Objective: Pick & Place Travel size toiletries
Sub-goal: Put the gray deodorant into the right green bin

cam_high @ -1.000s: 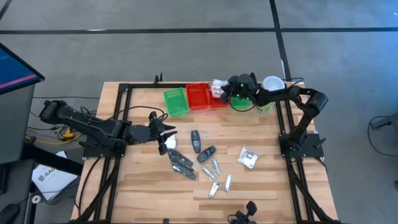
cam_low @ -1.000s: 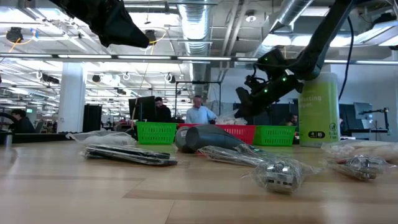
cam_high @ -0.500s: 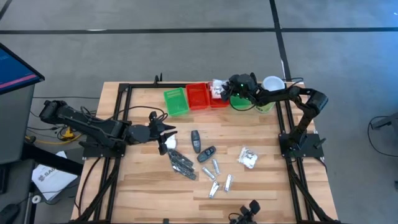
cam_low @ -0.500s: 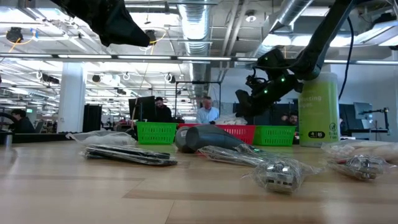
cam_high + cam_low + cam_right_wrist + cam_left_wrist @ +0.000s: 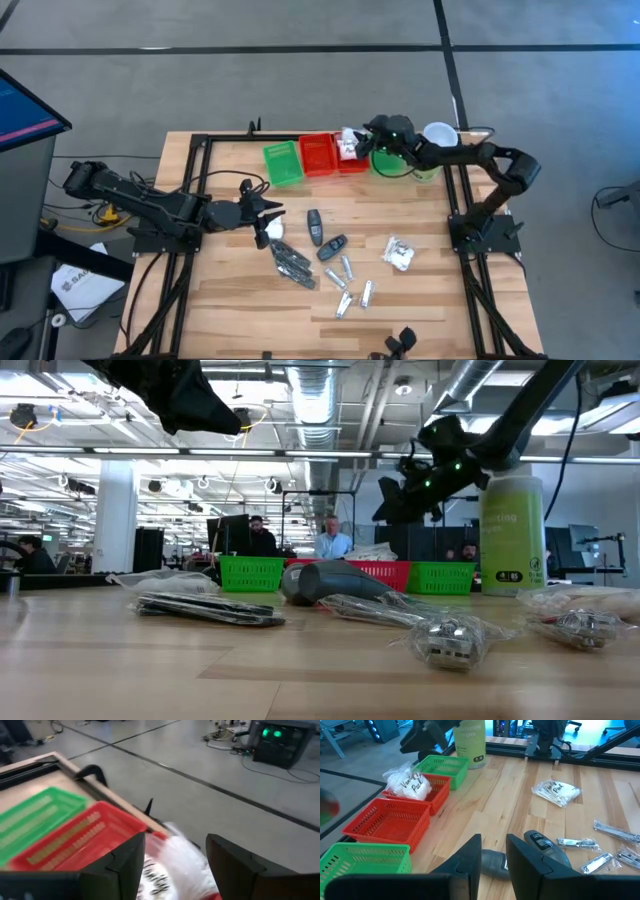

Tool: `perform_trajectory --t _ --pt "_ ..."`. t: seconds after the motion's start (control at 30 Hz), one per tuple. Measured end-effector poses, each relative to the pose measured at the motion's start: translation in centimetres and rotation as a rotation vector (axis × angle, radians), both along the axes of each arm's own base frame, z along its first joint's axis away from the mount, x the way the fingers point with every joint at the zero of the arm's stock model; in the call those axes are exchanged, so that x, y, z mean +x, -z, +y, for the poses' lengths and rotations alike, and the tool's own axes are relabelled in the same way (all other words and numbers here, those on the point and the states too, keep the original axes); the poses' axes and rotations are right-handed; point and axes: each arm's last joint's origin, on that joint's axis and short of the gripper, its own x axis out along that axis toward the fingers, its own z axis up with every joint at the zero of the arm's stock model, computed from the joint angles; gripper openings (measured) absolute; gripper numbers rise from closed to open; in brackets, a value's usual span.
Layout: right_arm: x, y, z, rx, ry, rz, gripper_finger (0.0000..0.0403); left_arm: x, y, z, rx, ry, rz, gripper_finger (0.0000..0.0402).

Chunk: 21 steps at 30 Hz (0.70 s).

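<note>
white packet in red tray [image 5: 409,784]: "Vanity Pack" | white packet on table [image 5: 556,791]: same print

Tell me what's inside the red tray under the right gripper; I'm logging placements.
One white packet lies in that red tray, the open right gripper just above it. Anything beneath the packet is hidden.

Along the far edge of the pale wooden table [image 5: 420,300] stood a row of small slotted plastic trays, green [image 5: 282,163], red [image 5: 320,154], red again and green, with a tall pale green cylinder with a white cap [image 5: 512,536] at the right end. A crinkled white soft packet [image 5: 409,784] filled the second red tray, and the right gripper [image 5: 366,137] hung open just above it. Mid-table, the dark grey oval pieces [image 5: 322,236], black narrow pieces [image 5: 292,262], small silver tubes [image 5: 348,283] and another white packet [image 5: 399,253] crowded together. Bare wood lay between this cluster and the trays.
</note>
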Motion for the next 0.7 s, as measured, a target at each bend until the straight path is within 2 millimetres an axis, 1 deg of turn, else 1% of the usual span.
perform_trajectory --t 0.07,0.17,0.33,0.5,0.6,0.7 --pt "0.3 -1.0 1.4 -0.024 -0.055 0.021 0.0198 0.0 0.0 0.0 0.000 0.000 0.000 0.0080" --pt "0.9 -2.3 4.0 -0.045 -0.150 0.050 0.0190 0.0 0.0 0.0 0.000 0.000 0.000 0.0080" --pt "2.1 -3.3 9.1 -0.067 -0.332 0.098 0.0176 0.0 0.0 0.0 0.000 0.000 0.000 0.0080" --pt "3.5 -3.1 14.0 -0.078 -0.509 0.114 0.0167 0.0 0.0 0.0 0.000 0.000 0.000 0.0080" --pt "4.4 -2.0 16.7 -0.095 -0.613 0.147 0.0166 0.0 0.0 0.0 0.000 0.000 0.000 0.0080" --pt "5.4 -0.9 19.0 -0.105 -0.689 0.142 0.0168 0.0 0.0 0.0 0.000 0.000 0.000 0.0080"
